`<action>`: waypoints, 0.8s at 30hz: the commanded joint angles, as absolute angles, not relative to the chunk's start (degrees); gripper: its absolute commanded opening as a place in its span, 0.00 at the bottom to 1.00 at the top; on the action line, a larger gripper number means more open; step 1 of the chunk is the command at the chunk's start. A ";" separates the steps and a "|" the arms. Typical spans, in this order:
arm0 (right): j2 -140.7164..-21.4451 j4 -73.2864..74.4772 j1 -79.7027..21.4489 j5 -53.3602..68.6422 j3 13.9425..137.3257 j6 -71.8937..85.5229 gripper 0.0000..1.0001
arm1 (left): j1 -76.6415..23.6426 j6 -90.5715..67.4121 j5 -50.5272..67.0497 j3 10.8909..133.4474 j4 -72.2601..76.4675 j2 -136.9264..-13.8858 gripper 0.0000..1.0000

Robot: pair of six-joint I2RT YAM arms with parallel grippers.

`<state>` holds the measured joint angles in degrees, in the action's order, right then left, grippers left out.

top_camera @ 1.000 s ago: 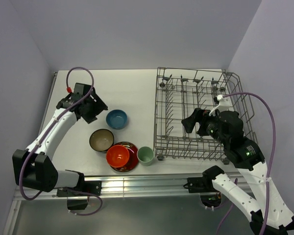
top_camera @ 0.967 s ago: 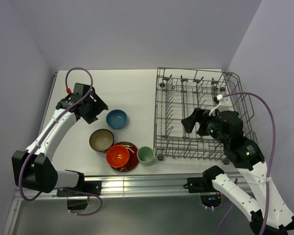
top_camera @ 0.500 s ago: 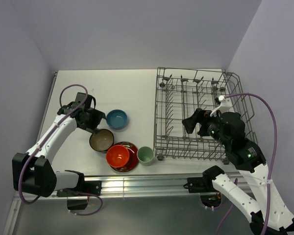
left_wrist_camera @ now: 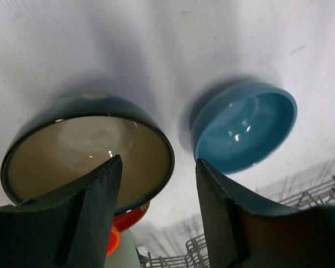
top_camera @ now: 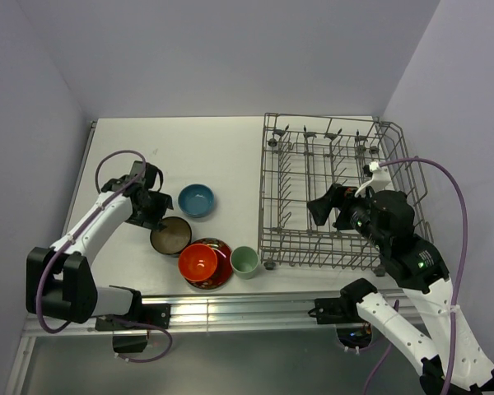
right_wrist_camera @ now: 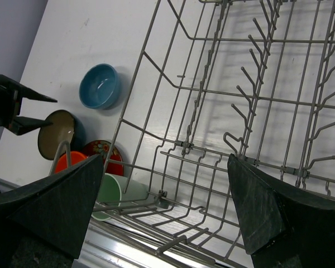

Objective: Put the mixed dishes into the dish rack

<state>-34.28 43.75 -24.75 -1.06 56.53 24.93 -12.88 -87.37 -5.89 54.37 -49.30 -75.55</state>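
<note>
My left gripper is open at the far-left rim of the dark brown bowl. In the left wrist view its jaws stand either side of that bowl's rim, and the blue bowl lies just to the right. The blue bowl sits behind the brown one. The orange-red bowl rests on the red patterned plate, with the pale green cup beside it. My right gripper is open and empty over the grey wire dish rack, which holds no dishes.
The rack stands at the right of the white table, close to the right wall. The dishes cluster near the front edge, left of the rack. The right wrist view shows the cup just outside the rack's near-left corner.
My left gripper has come forward and down from left of the blue bowl to the dark brown bowl's rim. The right arm has barely moved.
</note>
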 commanded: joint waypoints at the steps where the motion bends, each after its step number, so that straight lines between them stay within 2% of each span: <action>1: -33.92 43.06 -24.87 -2.02 57.22 23.82 1.00 | -12.31 -89.82 -8.26 56.51 -52.03 -77.43 0.62; 8: -33.49 43.24 -24.79 -2.02 57.22 23.64 1.00 | -10.46 -94.22 -5.10 52.82 -49.14 -78.57 0.60; 15: -33.75 43.68 -24.87 -2.37 57.57 23.29 1.00 | -9.93 -95.36 -3.70 55.11 -50.01 -82.52 0.59; 19: -33.84 43.24 -24.79 -2.46 57.39 23.38 1.00 | -9.93 -95.19 -2.38 55.98 -50.54 -85.16 0.56; 21: -34.19 42.98 -24.87 -2.29 57.13 23.47 1.00 | -9.93 -95.10 -1.85 56.07 -50.71 -86.04 0.53; 24: -34.28 42.63 -24.87 -2.20 56.52 23.47 1.00 | -9.93 -95.19 -1.67 55.99 -50.54 -86.66 0.35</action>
<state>-34.11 44.18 -24.75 -1.69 56.53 24.34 -10.02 -94.56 -2.83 54.61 -49.36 -86.19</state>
